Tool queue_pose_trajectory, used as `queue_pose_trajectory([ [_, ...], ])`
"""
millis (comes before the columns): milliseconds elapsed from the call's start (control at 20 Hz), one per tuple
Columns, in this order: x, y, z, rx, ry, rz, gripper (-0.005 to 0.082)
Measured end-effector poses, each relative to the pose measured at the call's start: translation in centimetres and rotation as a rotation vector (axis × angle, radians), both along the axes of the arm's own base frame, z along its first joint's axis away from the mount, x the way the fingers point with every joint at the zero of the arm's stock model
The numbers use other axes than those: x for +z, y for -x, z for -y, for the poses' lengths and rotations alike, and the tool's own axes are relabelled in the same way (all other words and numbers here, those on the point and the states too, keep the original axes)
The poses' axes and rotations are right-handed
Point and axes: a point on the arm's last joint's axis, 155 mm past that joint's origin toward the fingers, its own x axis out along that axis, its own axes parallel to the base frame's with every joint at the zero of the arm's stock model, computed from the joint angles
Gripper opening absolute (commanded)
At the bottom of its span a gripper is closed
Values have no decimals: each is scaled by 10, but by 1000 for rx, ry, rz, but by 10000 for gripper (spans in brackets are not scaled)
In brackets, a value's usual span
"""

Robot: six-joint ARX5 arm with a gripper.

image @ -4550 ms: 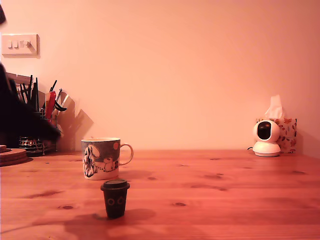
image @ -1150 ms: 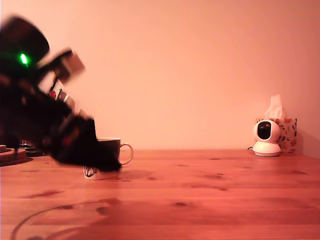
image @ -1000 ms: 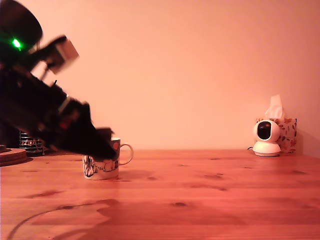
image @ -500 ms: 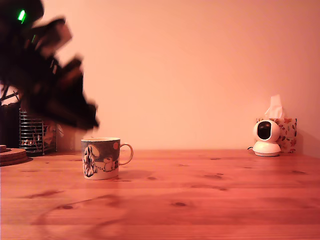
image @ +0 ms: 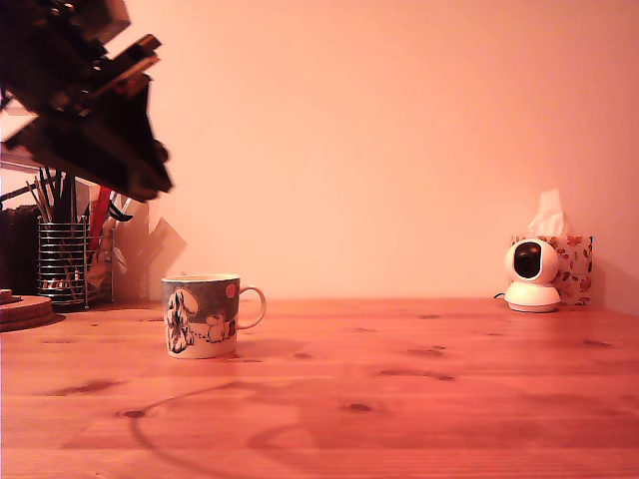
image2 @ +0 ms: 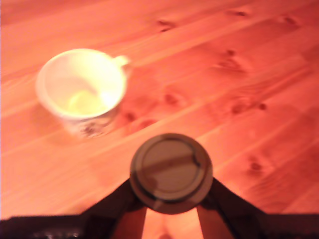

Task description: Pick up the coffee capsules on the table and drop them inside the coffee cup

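One capsule point(image2: 171, 172) between fingers point(image2: 117, 199), above table point(image2: 259, 99).

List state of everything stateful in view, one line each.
claw: shut on the coffee capsule, raised above the table.
coffee capsule: held in the claw, flat end facing the wrist camera, not in the cup.
coffee cup: upright on the table, no capsule visible inside.
utensil holder: upright, utensils in it.
tissue box: a tissue sticking out.

You face a plain wall point(image: 379, 140) washed in warm orange light above a knotty wooden table point(image: 419, 399). At the exterior view's right sit a small white camera point(image: 530, 276) and a tissue box point(image: 571, 264); at its left, a wire utensil holder point(image: 66, 261).
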Motion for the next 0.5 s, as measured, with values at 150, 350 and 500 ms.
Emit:
queue_pose_trajectory([
  [150, 2, -4, -5, 18, -5, 5, 178],
  [350, -9, -8, -4, 21, -28, -52, 178],
  [500, -17, -25, 1, 22, -52, -111, 178],
])
